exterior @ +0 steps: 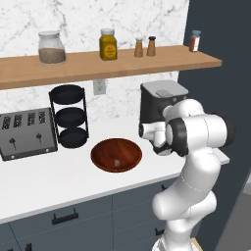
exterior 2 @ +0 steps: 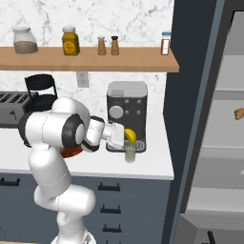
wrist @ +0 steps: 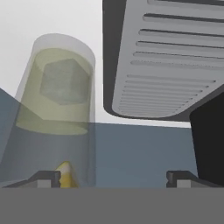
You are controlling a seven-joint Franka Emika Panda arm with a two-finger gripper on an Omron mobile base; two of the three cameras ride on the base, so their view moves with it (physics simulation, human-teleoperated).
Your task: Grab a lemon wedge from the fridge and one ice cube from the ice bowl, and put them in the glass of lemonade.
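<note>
Hand view shows the tool (wrist: 113,177) spread apart above the glass of lemonade (wrist: 57,109), lemon wedge (wrist: 65,174) dropping in beside an ice cube (wrist: 65,81), task nearly done.

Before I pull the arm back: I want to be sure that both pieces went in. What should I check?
1. Gripper open: ok, the fingertips stand wide apart in the hand view.
2. Ice cube in the glass of lemonade: ok, a pale cube sits in the drink.
3. Lemon wedge in the glass: cannot tell. The right base view shows it just above the rim, at the gripper.
4. Glass upright on the counter: ok.
5. Room to withdraw: cannot tell. The coffee machine stands close behind the glass.
</note>
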